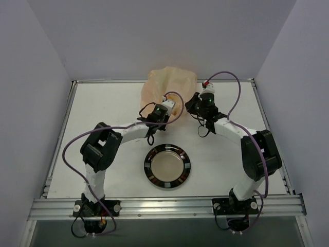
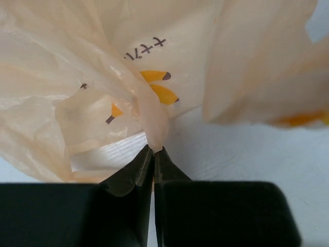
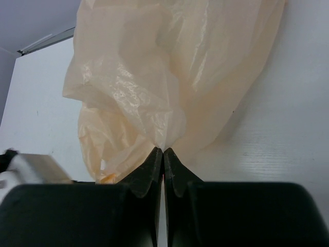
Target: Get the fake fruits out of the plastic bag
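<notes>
The plastic bag [image 1: 172, 85] lies crumpled at the far edge of the table [image 1: 103, 103], beyond the dark-rimmed plate [image 1: 149, 164]. At its near left side the left gripper [image 1: 174, 104] has its jaws closed on a twisted fold of film. The left wrist view shows the print: yellow-orange marks with dark tips and a short line of dark characters, upside down, which we cannot read. At the near right side the right gripper [image 1: 197, 99] also pinches the film with its jaws pressed together. The right wrist view shows plain, wrinkled film and no print.
</notes>
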You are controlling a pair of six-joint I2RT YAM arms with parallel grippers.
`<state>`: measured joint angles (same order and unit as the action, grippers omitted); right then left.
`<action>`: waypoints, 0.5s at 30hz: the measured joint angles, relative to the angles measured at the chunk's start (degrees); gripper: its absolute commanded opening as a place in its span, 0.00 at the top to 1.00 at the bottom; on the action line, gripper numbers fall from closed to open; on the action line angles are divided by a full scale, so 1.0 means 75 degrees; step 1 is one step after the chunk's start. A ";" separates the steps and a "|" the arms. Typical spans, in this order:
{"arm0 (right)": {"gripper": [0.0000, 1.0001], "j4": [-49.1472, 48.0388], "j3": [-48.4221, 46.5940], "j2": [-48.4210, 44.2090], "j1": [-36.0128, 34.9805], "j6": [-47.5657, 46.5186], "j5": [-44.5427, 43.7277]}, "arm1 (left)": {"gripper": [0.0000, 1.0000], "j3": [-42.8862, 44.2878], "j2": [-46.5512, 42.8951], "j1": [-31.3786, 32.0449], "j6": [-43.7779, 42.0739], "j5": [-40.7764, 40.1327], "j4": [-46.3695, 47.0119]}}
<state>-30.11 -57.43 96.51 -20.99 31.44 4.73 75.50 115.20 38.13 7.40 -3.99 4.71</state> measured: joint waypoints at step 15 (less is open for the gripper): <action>1.00 0.1072 -0.1451 -0.0294 0.0096 -0.0370 0.0356 | 0.98 0.0210 -0.3707 -0.1533 0.2302 0.0478 0.0370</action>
<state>-22.06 -68.31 94.30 -20.27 28.67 7.40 77.08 87.39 26.63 24.67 -0.40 7.49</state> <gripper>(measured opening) 0.002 0.028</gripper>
